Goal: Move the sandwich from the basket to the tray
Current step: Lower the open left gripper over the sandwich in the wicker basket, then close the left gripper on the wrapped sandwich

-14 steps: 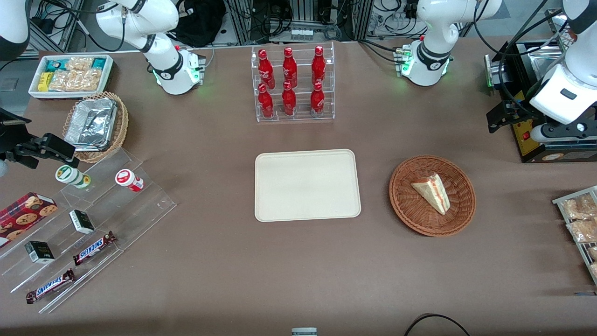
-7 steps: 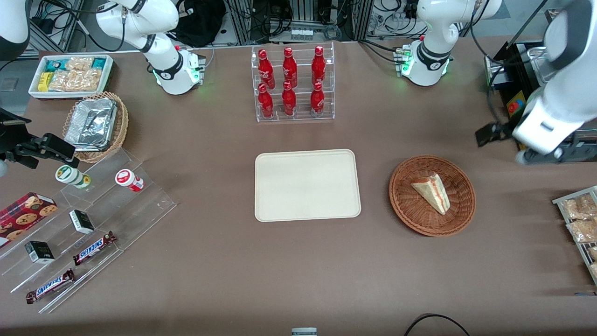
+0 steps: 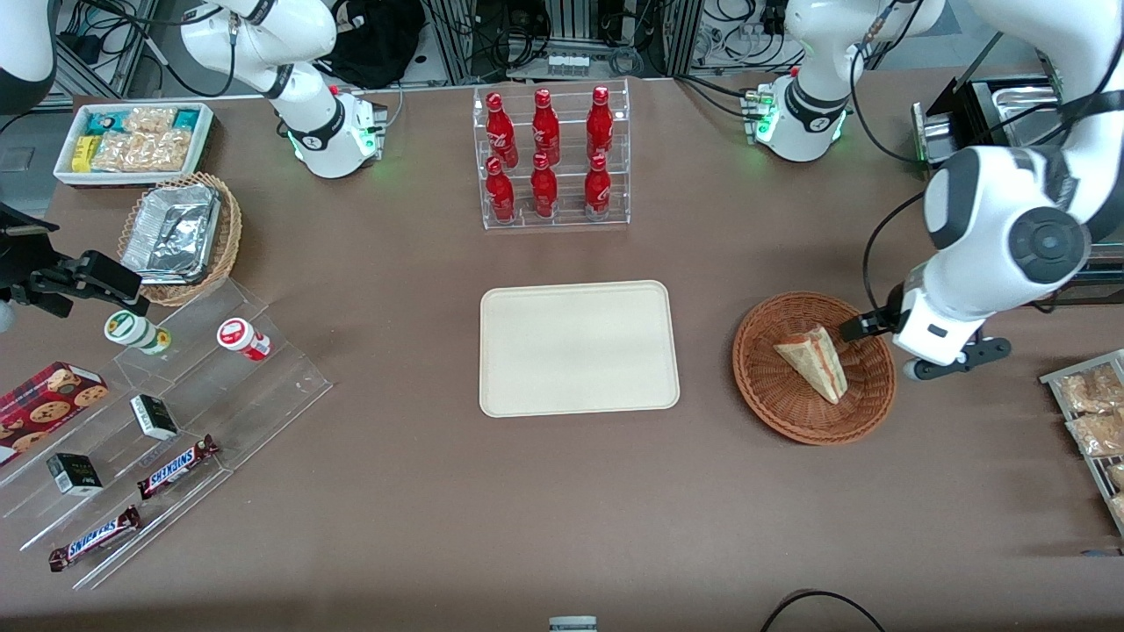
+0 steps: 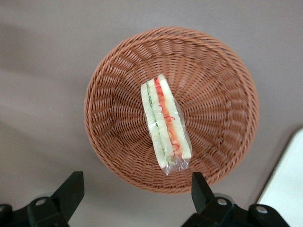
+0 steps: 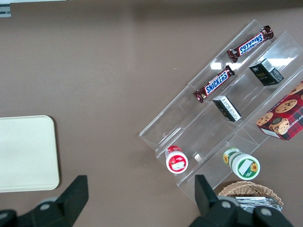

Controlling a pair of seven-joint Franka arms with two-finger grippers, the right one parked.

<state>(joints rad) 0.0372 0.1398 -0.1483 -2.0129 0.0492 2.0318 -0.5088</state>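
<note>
The sandwich [image 3: 812, 362], a pale wedge in clear wrap with red and green filling, lies in the round reddish-brown wicker basket [image 3: 766, 399]. My left gripper [image 3: 918, 348] hangs above the basket's rim on the side toward the working arm's end of the table. In the left wrist view its fingers [image 4: 71, 189] stand wide apart, so the gripper [image 4: 136, 194] is open and holds nothing. That view looks down on the sandwich [image 4: 165, 123] and the basket [image 4: 215, 92]. The cream tray [image 3: 575, 347] lies bare beside the basket, toward the parked arm; its corner [image 4: 289, 189] shows too.
A clear rack of red bottles [image 3: 546, 158] stands farther from the camera than the tray. A wire rack of bagged snacks [image 3: 1089, 412] and a black machine [image 3: 983, 114] sit at the working arm's end. Acrylic snack steps [image 3: 176, 412] lie toward the parked arm's end.
My left arm has swung in from the working arm's end of the table and come down over the basket's edge. The sandwich, basket and tray have not moved.
</note>
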